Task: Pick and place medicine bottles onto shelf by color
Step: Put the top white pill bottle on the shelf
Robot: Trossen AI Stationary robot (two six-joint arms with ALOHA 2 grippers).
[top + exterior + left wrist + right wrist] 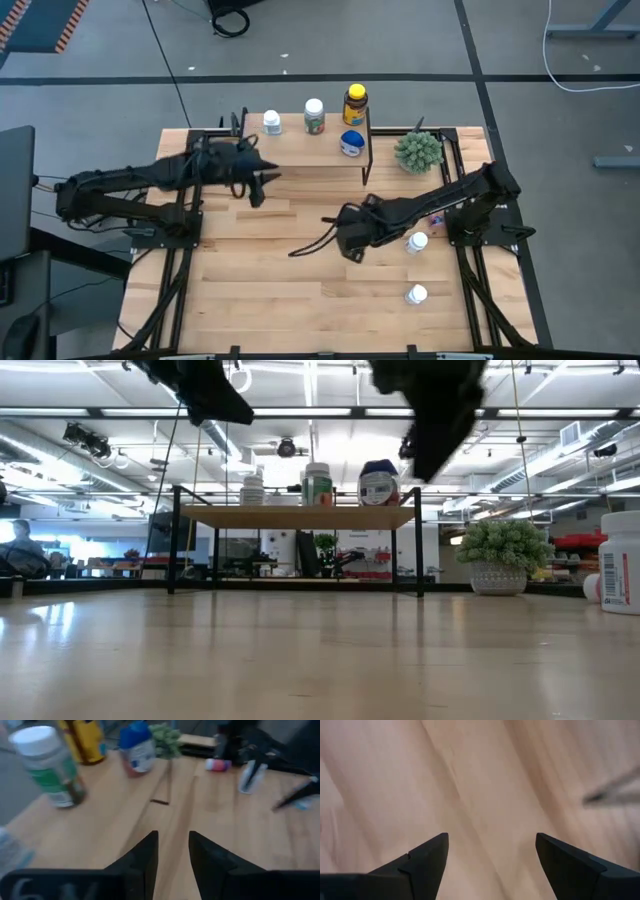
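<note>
The left gripper [173, 851], fingers narrowly apart and empty, was held beside the shelf [300, 152]; the right gripper [491, 852], fingers spread wide, was poised over bare worktop [300, 300], presumably for another bottle

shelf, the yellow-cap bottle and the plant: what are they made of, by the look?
Shelf: pale wood board, matt, faint grain; its thin black legs look like metal, though painted, so unsure.
Yellow-cap bottle: amber body with a slight shine, probably plastic; glass cannot be ruled out.
Plant: stiff, even green tufts in a pale patterned pot; likely artificial, pot possibly ceramic.
</note>
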